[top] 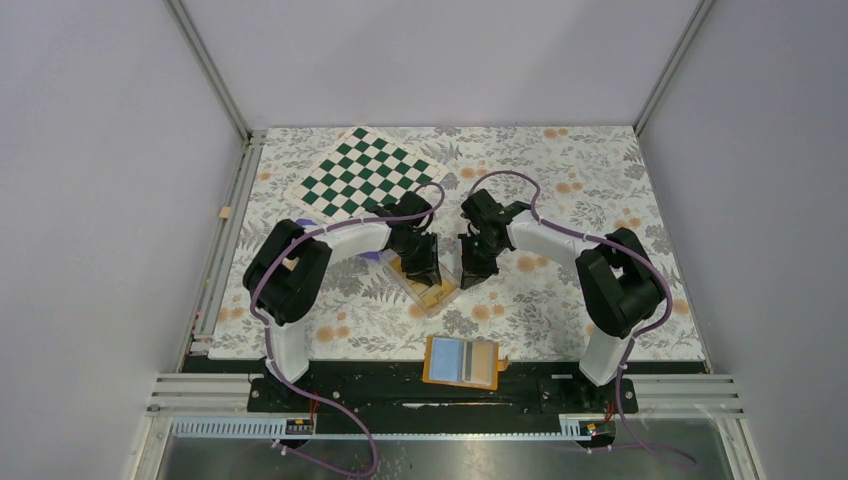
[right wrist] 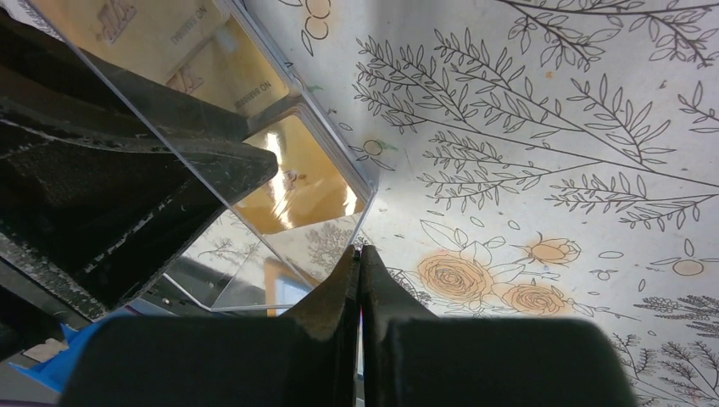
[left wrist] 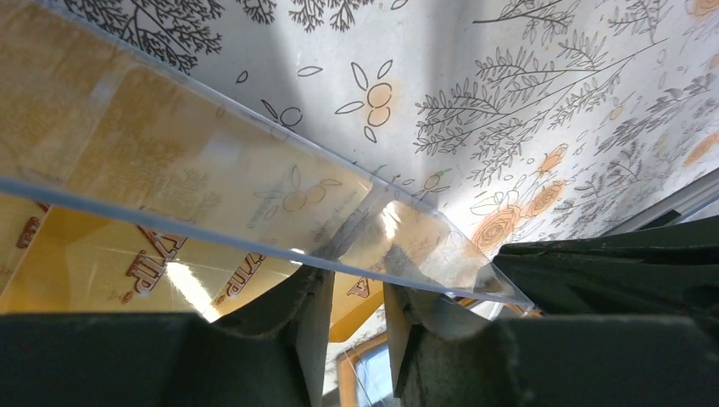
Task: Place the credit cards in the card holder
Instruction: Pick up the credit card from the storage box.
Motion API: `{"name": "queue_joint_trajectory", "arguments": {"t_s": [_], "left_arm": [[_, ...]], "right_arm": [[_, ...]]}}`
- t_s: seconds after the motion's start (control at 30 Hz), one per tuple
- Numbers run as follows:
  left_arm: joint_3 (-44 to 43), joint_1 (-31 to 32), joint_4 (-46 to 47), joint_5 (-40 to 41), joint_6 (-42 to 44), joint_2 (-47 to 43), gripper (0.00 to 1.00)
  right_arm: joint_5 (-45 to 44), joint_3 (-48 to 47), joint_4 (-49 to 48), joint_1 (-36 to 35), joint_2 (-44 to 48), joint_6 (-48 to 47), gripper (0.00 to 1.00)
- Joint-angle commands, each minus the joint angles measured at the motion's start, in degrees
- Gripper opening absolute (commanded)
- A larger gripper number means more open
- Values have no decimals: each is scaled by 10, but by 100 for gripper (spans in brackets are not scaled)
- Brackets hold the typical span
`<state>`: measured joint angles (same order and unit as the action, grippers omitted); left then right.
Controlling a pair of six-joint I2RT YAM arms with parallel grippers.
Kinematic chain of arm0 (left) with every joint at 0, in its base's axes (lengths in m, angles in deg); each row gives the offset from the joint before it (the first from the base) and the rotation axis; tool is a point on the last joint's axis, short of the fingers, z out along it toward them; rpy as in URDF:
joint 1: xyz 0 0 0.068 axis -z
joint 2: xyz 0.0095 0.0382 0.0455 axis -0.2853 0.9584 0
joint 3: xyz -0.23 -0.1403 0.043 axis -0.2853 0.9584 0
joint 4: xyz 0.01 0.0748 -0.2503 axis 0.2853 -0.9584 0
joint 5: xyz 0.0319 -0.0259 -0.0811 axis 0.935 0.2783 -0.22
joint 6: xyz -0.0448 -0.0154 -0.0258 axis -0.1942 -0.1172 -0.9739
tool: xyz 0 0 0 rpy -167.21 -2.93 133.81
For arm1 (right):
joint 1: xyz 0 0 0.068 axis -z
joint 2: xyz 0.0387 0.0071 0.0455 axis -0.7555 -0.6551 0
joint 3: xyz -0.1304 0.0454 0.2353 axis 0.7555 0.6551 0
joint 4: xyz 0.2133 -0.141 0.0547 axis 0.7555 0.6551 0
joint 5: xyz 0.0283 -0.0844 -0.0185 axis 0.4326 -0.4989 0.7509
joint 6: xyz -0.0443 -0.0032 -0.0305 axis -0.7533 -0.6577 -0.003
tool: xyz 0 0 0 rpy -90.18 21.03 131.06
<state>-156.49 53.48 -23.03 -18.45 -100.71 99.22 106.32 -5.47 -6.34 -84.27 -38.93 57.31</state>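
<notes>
The left gripper is closing over the clear case at the centre of the table, probably to steady it while the shut right gripper noses its edge to free the credit cards. The card holder lies open at the near edge.

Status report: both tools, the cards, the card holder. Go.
Left tool over clear case, still closing; right tool shut, tip at case's corner. Cards inside case. Card holder open at near edge. Nothing between them.
</notes>
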Motion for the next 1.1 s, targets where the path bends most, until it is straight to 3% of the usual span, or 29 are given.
{"name": "queue_joint_trajectory", "arguments": {"t_s": [0.0,0.2,0.4,0.8,1.07], "left_arm": [[-4,21,-42,20,18,21,26],[-21,28,-52,4,23,-4,19],[-40,44,-94,41,44,-14,16],[-46,63,-116,71,63,-25,16],[-58,67,-113,61,68,-34,4]], "right_arm": [[24,-26,-29,-6,-7,14,0],[28,-23,-33,-5,-5,19,0],[32,-28,-34,-6,-7,23,0],[28,-16,-34,-6,-4,22,0],[27,-9,-34,-6,-1,20,0]]}}
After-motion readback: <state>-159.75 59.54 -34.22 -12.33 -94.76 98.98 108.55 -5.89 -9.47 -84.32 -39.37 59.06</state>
